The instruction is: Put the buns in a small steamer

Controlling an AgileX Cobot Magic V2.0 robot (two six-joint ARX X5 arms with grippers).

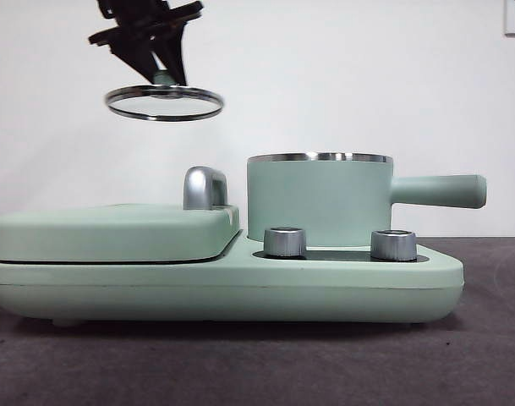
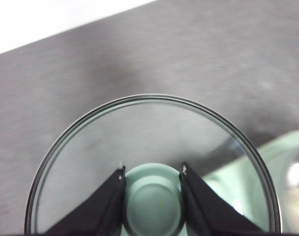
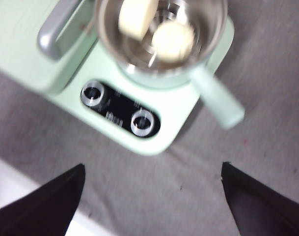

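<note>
Both buns are already inside the small steamer (image 1: 318,199), visible only from the right wrist view: smooth block bun (image 3: 137,18) toward 10 o'clock in the bowl, rounded bun (image 3: 174,40) just beside it toward 4 o'clock, looking close or touching. Too blurred to confirm pleats or specks.

Handling judgement: cream-white, soft, light dough. It will dent under a hard pinch, so grip across the widest part with low force.

Steamer is a mint-green pot with a steel rim and steel interior, straight handle at 3 o'clock in the front view, seated on the mint-green cooker base (image 1: 223,283).

Left gripper (image 2: 152,173) pinches the green knob (image 2: 153,201) of the glass lid (image 2: 139,132), jaws closed on both sides. Lid hangs high, at about 10 o'clock from the pot, well apart. Glass with a steel rim: rigid, fragile, slick. The knob is the only sensible hold.

Right gripper (image 3: 151,201) is spread wide, empty, above the table in front of the base.

Likely remaining: lid back on.
</note>
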